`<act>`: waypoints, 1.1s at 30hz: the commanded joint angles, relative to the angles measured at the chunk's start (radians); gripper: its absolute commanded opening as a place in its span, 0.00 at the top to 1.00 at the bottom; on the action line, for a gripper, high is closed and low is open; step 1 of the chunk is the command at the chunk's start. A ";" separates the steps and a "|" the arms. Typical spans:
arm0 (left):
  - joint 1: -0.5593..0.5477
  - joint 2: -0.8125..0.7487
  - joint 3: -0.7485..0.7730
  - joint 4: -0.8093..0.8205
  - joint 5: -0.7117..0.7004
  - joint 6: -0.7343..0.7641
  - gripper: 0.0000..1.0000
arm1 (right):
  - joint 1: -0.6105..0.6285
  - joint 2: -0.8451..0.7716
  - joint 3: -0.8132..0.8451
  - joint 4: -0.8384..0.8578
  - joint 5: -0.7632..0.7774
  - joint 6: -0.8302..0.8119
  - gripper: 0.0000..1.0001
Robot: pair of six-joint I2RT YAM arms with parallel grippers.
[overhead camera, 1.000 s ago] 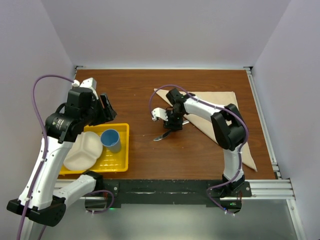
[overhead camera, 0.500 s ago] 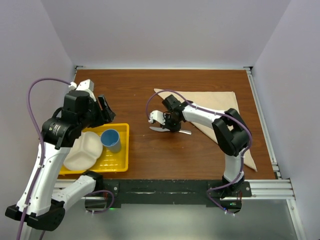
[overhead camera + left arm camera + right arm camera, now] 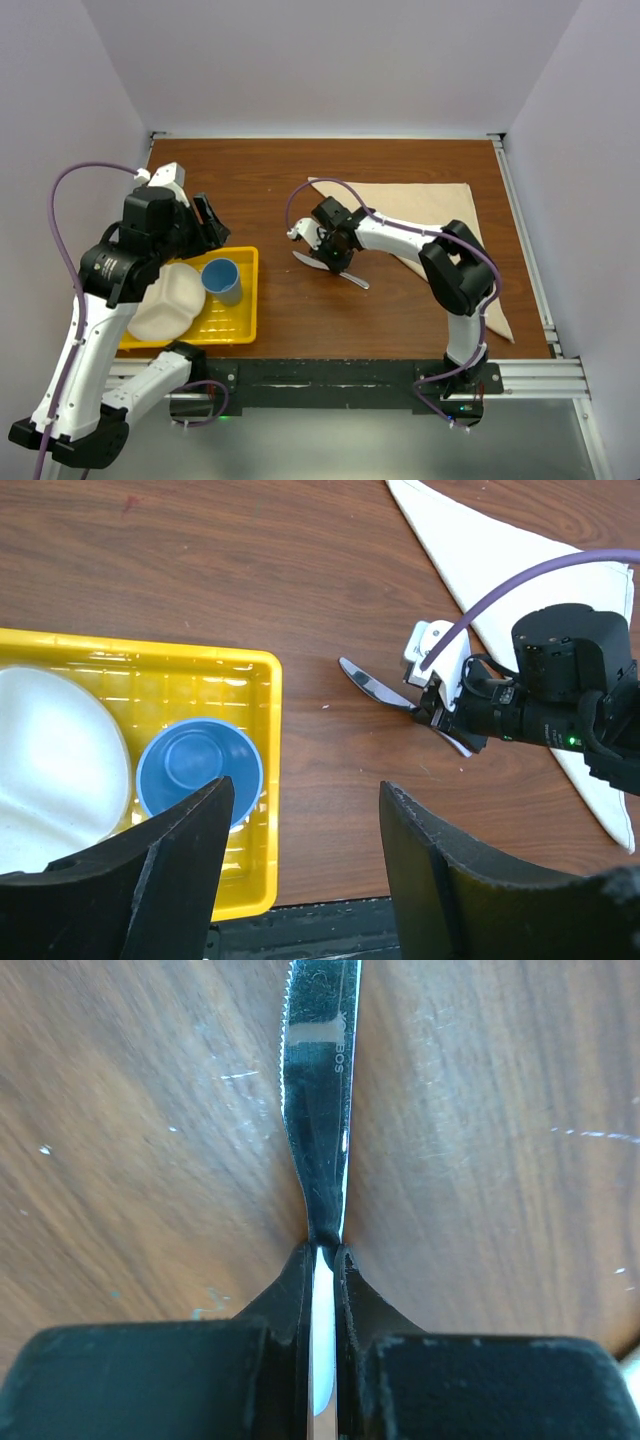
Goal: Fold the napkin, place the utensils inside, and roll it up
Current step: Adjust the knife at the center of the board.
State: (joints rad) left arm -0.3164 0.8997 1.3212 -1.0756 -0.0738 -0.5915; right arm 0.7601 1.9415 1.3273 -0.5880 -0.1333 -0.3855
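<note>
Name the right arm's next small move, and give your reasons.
Probably open and let go of the knife on the bare wood, left of the napkin. The right gripper is shut on the knife over bare wood, and the folded napkin lies beside it, holding nothing yet.

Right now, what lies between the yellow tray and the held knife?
Nothing but bare wooden table separates the yellow tray from the knife clamped by the right gripper, per the top external and left wrist views.
</note>
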 commanded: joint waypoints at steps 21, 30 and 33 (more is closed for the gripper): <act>0.002 0.008 -0.027 0.082 0.054 -0.019 0.36 | -0.001 -0.092 0.020 -0.111 -0.022 0.132 0.73; 0.002 0.008 -0.019 0.069 0.043 -0.002 0.36 | 0.050 -0.012 0.067 -0.159 0.121 0.168 0.48; 0.002 0.011 -0.008 0.062 0.037 0.002 0.36 | 0.065 0.036 0.128 -0.197 0.168 0.206 0.50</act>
State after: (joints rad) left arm -0.3164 0.9115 1.2953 -1.0351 -0.0334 -0.6083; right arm 0.8040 1.9419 1.3701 -0.7250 -0.0467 -0.2306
